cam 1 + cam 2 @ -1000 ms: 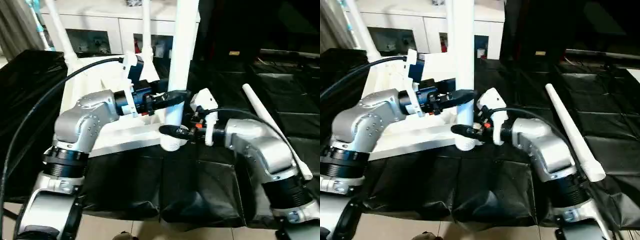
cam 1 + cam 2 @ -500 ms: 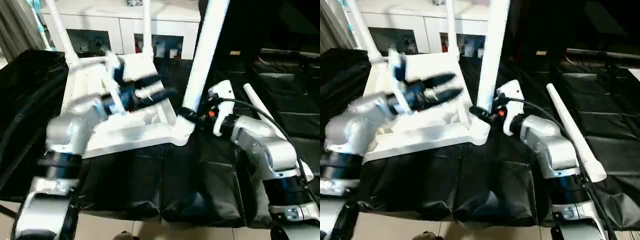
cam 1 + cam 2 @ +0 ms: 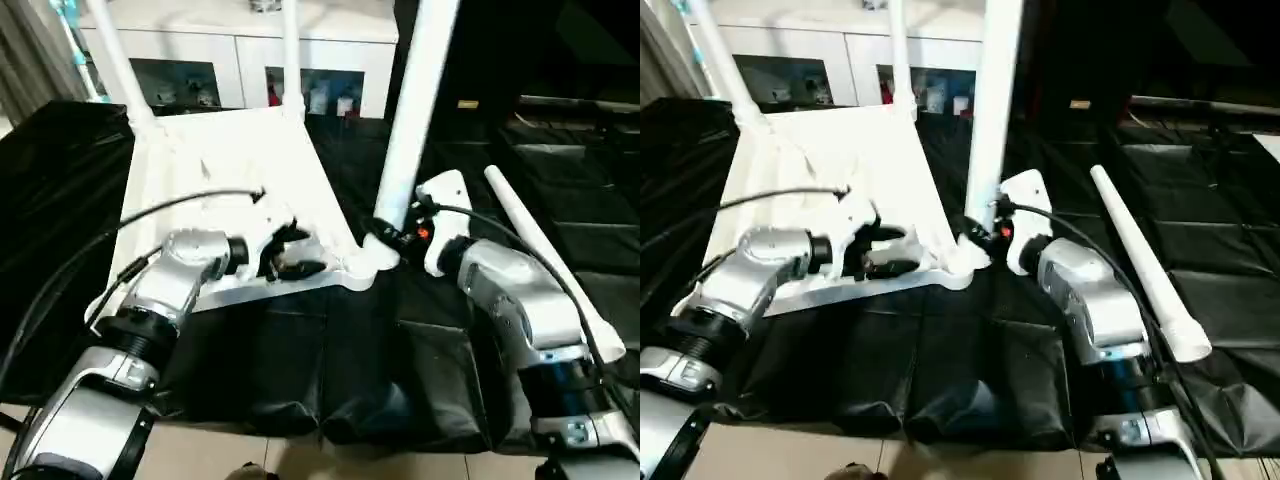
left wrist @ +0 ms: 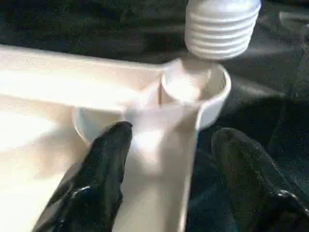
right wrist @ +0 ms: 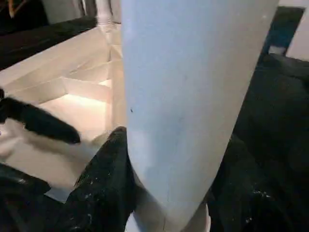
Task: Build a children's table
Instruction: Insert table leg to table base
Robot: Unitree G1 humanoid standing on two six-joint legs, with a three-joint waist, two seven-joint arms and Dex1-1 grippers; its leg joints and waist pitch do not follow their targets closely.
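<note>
On the black-covered work table (image 3: 300, 350), near its front edge, the white table top (image 3: 230, 170) is lying underside up, with two legs already standing in its far corner sockets: one far leg (image 3: 118, 62) at the far left, another far leg (image 3: 292, 55) at the far right. From the left eye, the right gripper (image 3: 385, 236) is pinching a third leg (image 3: 415, 110) close to its lower end, holding it upright and slightly tilted over the near right corner socket (image 3: 362, 268). The left gripper (image 3: 298, 252) is reaching over the near rim beside that socket, its jaws spread and holding nothing. A fourth leg (image 3: 545, 258) is lying loose on the black cover toward the right edge, partly behind the right forearm.

From the right eye the same layout is showing (the held leg is rising out of the top of the picture), with the white cabinet (image 3: 820, 60) standing behind the work table.

From the left wrist, the two black fingers (image 4: 101, 179) are standing apart, straddling the table top's rim, and the leg's ribbed end (image 4: 221, 30) is hovering just above the round socket, not yet seated.

From the right wrist, the fingers (image 5: 106, 188) are pressing on either side of the thick white leg.
</note>
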